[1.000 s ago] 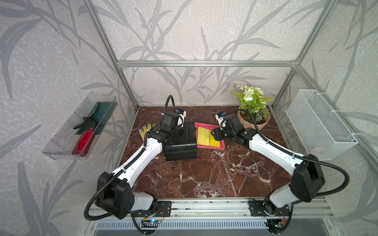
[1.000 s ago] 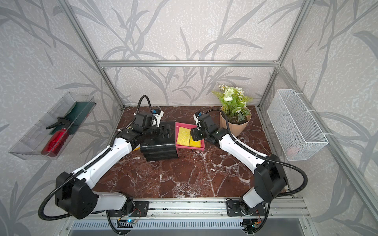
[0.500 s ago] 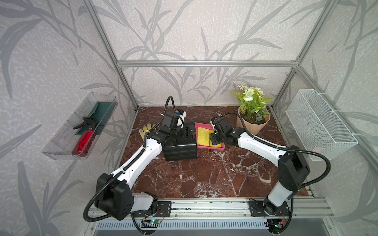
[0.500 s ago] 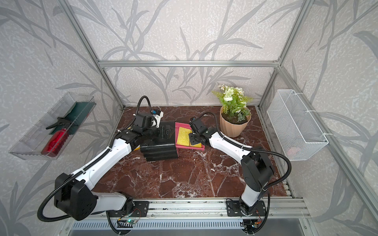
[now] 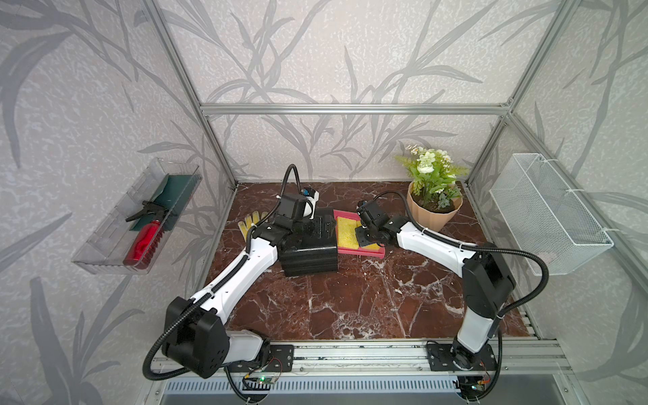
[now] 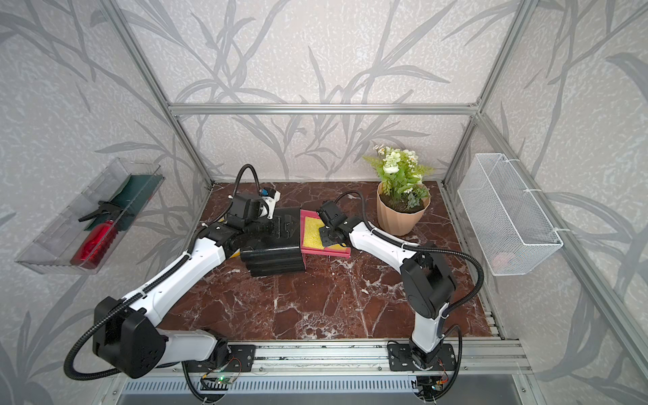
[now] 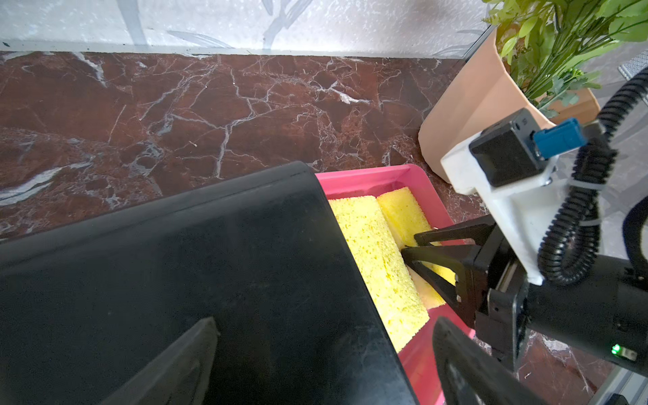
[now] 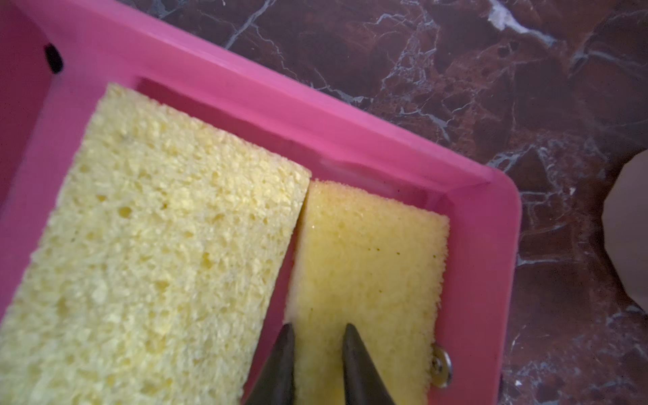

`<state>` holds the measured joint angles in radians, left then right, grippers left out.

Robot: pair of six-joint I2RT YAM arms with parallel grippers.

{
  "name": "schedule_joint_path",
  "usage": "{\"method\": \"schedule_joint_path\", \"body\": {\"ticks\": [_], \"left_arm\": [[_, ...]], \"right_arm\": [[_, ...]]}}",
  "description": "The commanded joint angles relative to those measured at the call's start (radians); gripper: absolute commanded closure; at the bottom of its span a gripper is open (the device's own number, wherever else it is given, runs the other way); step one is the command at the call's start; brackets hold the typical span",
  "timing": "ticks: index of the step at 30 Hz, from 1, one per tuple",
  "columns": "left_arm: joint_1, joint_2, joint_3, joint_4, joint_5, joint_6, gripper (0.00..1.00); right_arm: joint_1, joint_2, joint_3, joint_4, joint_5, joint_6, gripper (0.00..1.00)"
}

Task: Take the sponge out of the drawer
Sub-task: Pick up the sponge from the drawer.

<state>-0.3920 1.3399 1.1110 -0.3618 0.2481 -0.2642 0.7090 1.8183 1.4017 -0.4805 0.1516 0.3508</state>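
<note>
The black cabinet (image 5: 308,252) is standing with its pink drawer (image 8: 315,115) open. The left gripper (image 7: 326,361) is hovering beside the drawer, spread wide and empty. Inside, a larger sponge (image 8: 157,245) and a smaller sponge (image 8: 371,252) are lying lengthwise along the drawer's front wall. The right gripper (image 8: 319,350), nearer, is closing on the smaller sponge's inner long side, its fingers pointing down across that length.

Bright diffuse light is filling the cell, soft shadows falling on the surface (image 5: 350,298). Top views are bowing at edges. Right wrist view is running soft, right tool (image 8: 317,328) tips blurring.
</note>
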Motion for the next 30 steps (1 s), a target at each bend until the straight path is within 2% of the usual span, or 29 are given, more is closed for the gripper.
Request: {"method": "schedule_joint_path", "body": {"ticks": [1, 4, 9, 15, 17, 19, 22, 30], "left_arm": [[-0.002, -0.011, -0.014, -0.043, -0.004, 0.001, 0.05], [-0.002, -0.02, -0.01, -0.041, 0.009, -0.005, 0.04], [-0.002, -0.024, 0.039, -0.062, 0.061, -0.029, 0.05], [-0.002, 0.0, 0.174, -0.17, 0.194, -0.044, 0.04], [-0.001, 0.009, 0.211, -0.199, 0.245, -0.058, 0.05], [-0.002, 0.016, 0.235, -0.217, 0.274, -0.06, 0.04], [-0.002, 0.025, 0.25, -0.223, 0.255, -0.064, 0.04], [-0.002, 0.126, 0.335, -0.273, 0.314, -0.066, 0.06]], "right_arm": [[0.004, -0.003, -0.012, -0.016, -0.041, -0.001, 0.87], [0.005, -0.048, -0.028, 0.011, -0.05, -0.021, 0.94], [0.004, -0.162, -0.053, 0.055, -0.053, -0.119, 0.96], [0.004, -0.295, -0.104, 0.11, -0.089, -0.378, 0.95], [0.005, -0.331, -0.126, 0.115, -0.139, -0.446, 0.96], [0.005, -0.354, -0.136, 0.118, -0.147, -0.471, 0.96], [0.004, -0.371, -0.135, 0.1, -0.12, -0.49, 0.96], [0.004, -0.443, -0.166, 0.126, -0.121, -0.535, 0.96]]}}
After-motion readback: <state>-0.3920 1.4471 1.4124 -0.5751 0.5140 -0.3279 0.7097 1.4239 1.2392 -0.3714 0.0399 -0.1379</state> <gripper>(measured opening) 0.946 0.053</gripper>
